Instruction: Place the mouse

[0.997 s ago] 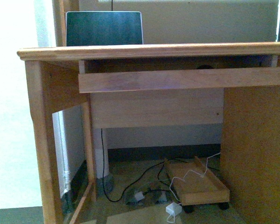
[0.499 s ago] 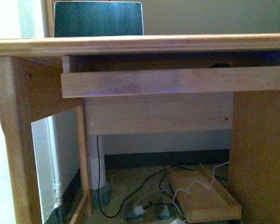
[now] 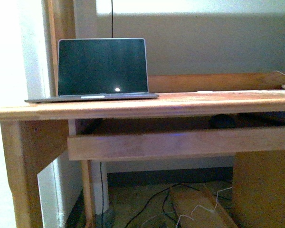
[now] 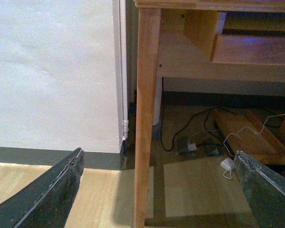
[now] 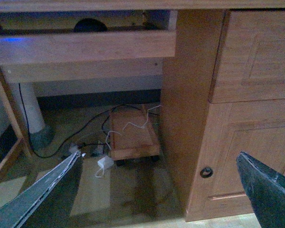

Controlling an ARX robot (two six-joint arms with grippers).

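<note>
The mouse (image 3: 222, 121) is a small dark oval lying on the pull-out keyboard tray (image 3: 180, 143) under the wooden desktop (image 3: 142, 107), right of centre. It also shows in the right wrist view (image 5: 90, 24), behind the tray's front rail. My left gripper (image 4: 157, 156) is open and empty, low down by the desk's left leg (image 4: 146, 118), far from the mouse. My right gripper (image 5: 159, 156) is open and empty, low in front of the desk's right cabinet (image 5: 237, 118), well below the mouse. Neither arm shows in the front view.
An open laptop (image 3: 102, 69) with a dark screen stands on the desktop at the left. Under the desk lie black and white cables (image 4: 190, 137), a white charger (image 5: 104, 164) and a wheeled wooden stand (image 5: 132, 135). A white wall (image 4: 52, 71) is left of the desk.
The front view has risen: the desktop and tray sit lower in the frame, the whole laptop now shows, and the mouse on the tray shows a little more.
</note>
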